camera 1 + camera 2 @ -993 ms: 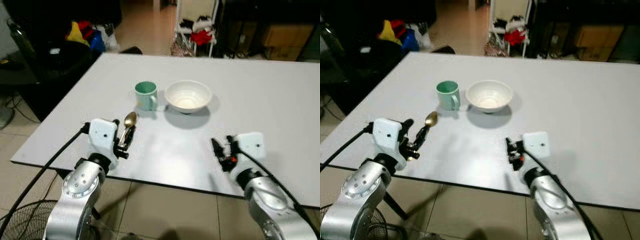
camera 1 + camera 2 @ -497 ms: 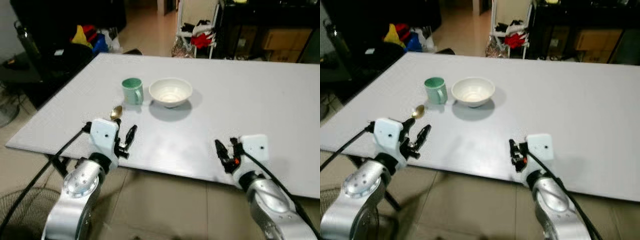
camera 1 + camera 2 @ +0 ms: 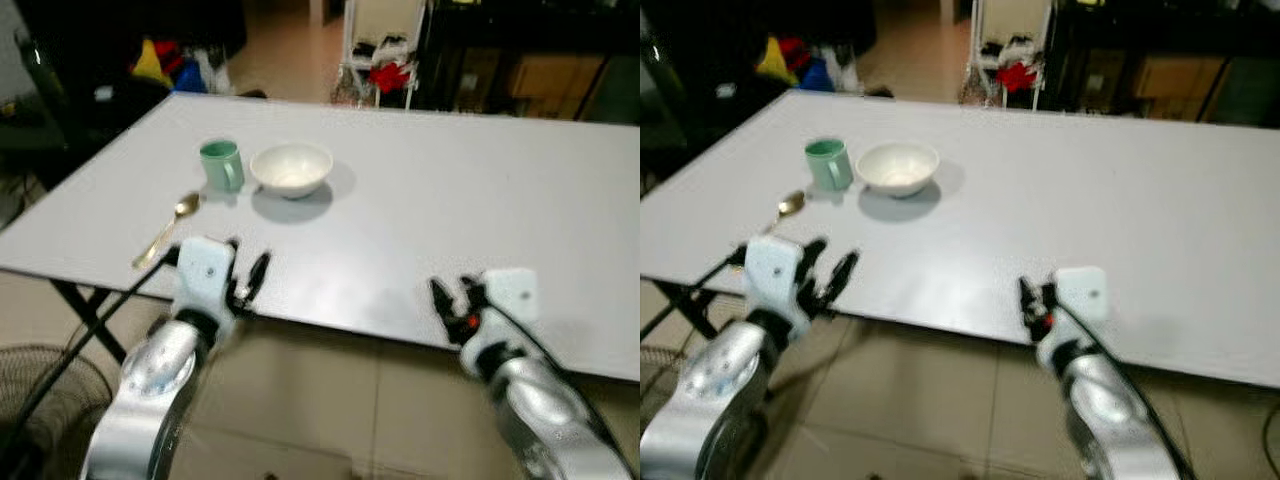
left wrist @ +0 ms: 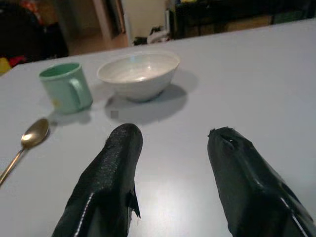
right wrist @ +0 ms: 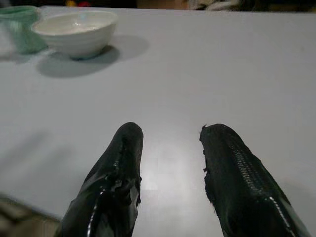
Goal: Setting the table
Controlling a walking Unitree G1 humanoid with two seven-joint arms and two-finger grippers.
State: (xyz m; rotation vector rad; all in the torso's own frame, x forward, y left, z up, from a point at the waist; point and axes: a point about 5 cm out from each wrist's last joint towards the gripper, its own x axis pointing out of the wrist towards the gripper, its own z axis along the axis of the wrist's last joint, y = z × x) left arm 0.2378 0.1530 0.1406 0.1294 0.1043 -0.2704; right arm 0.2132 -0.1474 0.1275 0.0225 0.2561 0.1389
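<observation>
A white bowl stands on the white table, far left of middle, with a green mug just to its left. A gold spoon lies flat on the table, nearer the front edge than the mug, bowl end toward it. My left gripper is open and empty at the table's front edge, to the right of the spoon. In the left wrist view the mug, bowl and spoon lie beyond its fingers. My right gripper is open and empty over the front edge.
A black fan stands on the tiled floor at lower left, by a black table leg. Beyond the far edge are a white rack with clothes and dark clutter. The table's right half is bare.
The left gripper moved away from the spoon, which still lies on the table. The whole view has pulled back, so the table looks farther off and both grippers sit at its front edge.
</observation>
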